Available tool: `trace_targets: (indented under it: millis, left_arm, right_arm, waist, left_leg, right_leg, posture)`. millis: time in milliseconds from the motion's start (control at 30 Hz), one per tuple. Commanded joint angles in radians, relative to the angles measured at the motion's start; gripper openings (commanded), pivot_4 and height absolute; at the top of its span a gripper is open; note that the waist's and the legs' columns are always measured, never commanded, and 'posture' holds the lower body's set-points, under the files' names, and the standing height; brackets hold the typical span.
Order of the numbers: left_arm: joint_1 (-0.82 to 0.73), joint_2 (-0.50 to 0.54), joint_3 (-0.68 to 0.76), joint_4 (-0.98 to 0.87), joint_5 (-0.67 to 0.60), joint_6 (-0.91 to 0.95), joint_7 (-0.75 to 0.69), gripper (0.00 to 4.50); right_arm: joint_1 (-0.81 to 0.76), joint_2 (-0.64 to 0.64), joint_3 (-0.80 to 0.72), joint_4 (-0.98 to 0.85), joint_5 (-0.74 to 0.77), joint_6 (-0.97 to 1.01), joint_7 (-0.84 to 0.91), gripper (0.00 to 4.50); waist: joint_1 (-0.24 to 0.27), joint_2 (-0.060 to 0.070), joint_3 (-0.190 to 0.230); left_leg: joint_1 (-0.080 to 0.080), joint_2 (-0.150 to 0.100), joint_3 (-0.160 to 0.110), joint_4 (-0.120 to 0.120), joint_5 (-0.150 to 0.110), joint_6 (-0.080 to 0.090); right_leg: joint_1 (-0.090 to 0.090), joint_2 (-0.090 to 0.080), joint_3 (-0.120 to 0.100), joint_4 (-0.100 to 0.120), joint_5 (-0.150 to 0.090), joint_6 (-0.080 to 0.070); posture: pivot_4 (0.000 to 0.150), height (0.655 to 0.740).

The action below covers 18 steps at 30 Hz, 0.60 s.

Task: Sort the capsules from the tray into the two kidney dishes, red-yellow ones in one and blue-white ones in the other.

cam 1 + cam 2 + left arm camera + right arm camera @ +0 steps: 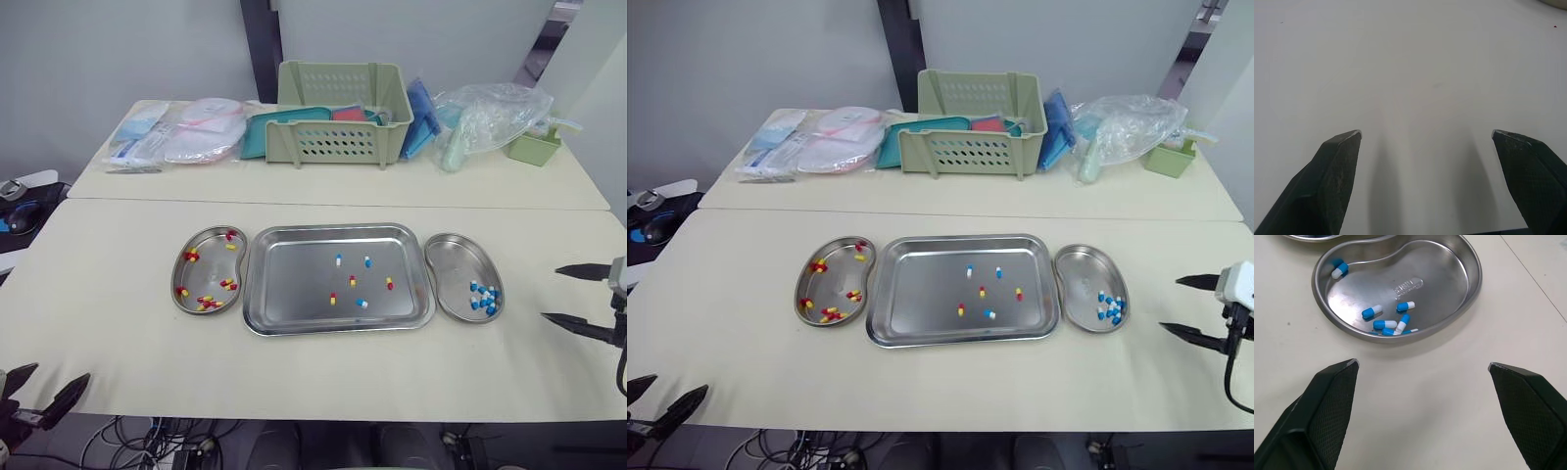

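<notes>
Nearest, at near left, the left gripper [62, 371] gapes empty; rightward come the red-yellow dish [177, 274], the tray [338, 231] holding six capsules [361, 303], likely light, slick, best pinched gently mid-body, the blue-white dish [460, 240], then the right gripper [550, 292], also spread empty.

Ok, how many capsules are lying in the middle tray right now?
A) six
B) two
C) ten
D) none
A: the tray holds three blue-white capsules and three red-yellow capsules, six in all.
</notes>
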<state>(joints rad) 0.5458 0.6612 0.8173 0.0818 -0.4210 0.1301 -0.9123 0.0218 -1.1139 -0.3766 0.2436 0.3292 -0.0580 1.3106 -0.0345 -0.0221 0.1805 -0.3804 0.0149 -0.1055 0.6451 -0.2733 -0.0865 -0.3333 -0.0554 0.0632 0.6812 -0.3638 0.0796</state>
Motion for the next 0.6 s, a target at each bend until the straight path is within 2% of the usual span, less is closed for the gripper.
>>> trace_targets:
  millis: [33,600]
  left_arm:
    - [0.014,-0.001,0.007,-0.028,-0.011,-0.017,0.003,4.43]
    - [0.030,0.006,-0.032,-0.093,-0.032,0.013,-0.032,4.43]
  right_arm:
    - [-0.028,-0.023,-0.002,0.024,-0.008,-0.025,0.021,4.50]
    - [0.023,-0.011,-0.039,-0.032,0.002,-0.028,0.025,4.50]
  waist:
    - [0.000,0.000,0.000]
    - [0.000,0.001,0.000]
  left_leg:
    - [0.000,0.000,0.000,0.000,0.000,0.000]
    - [0.000,0.000,0.000,0.000,0.000,0.000]
  right_leg:
    - [0.000,0.000,0.000,0.000,0.000,0.000]
    - [0.000,0.000,0.000,0.000,0.000,0.000]
  posture:
    - [0.150,0.7400]
    - [0.150,0.7400]
